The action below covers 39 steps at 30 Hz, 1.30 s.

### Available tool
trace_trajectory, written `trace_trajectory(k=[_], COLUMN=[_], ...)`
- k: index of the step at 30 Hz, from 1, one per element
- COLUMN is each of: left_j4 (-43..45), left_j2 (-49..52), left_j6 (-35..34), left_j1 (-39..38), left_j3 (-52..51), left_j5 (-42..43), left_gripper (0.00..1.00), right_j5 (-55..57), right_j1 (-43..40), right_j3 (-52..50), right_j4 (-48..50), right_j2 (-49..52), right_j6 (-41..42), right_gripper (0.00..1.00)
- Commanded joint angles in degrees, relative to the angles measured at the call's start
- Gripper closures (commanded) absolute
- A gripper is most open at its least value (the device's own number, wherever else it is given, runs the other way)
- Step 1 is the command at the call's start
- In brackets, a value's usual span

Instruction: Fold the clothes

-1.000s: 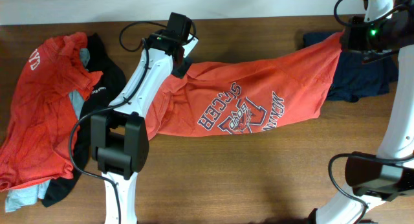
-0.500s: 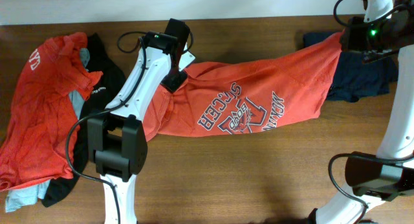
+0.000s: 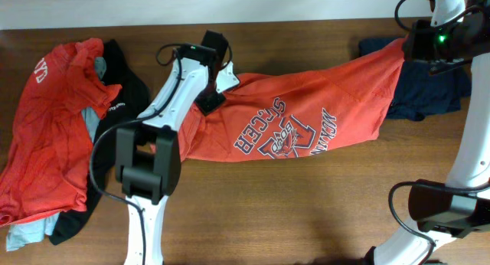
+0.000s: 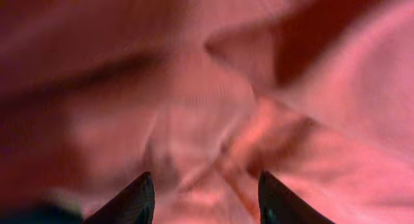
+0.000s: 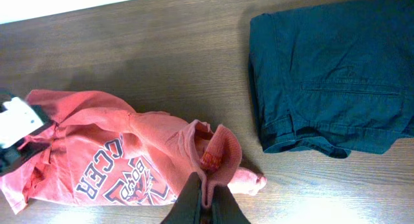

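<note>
Left hand [image 4: 206, 188] lower, half-open over orange-red T-shirt [image 3: 306, 119]; right hand [image 5: 206, 193] tight on it.

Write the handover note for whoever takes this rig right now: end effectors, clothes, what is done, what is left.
Left end effector: open, close over the left end of the red shirt.
Right end effector: shut on the shirt's right end, near the folded navy garment.
Heap of mixed clothes: unfolded, at the left of the table.
Done: one shirt pulled out lengthwise.
Left: fold it, then the heap.
</note>
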Motion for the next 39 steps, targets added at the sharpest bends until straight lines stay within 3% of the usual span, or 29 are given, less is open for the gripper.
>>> trace_trajectory(k=[1,8,22,31,35,39], left_j4=[2.99,7.67,8.33,9.4,9.4,9.79], left_j2=[1.99,2.58,2.75,2.75,2.75,2.75], left_j6=[1.55,1.05,-0.55,-2.36,-2.38,-2.38], left_j1=[0.22,0.31,0.31,0.52,0.52,0.59], left_j3=[0.39,0.39,0.39,0.39,0.39,0.42], left_j5=[0.9,-1.95,-6.32,-7.19,-6.01,-7.37], left_gripper=[0.48,0.48,0.51,0.66,0.8,1.0], right_j5=[0.7,0.7,0.7,0.7,0.7,0.7], right_j1=[-0.15,-0.15,-0.15,-0.15,-0.15,-0.15], right_j3=[-0.22,-0.22,-0.22,-0.22,-0.22,-0.22], right_j4=[-0.2,-0.2,-0.15,-0.24,-0.2,-0.2], right_j2=[-0.02,-0.02,-0.02,-0.02,-0.02,-0.02], right_j6=[-0.2,-0.2,-0.17,-0.17,-0.15,-0.15], right_gripper=[0.96,0.96,0.96,0.96,0.96,0.96])
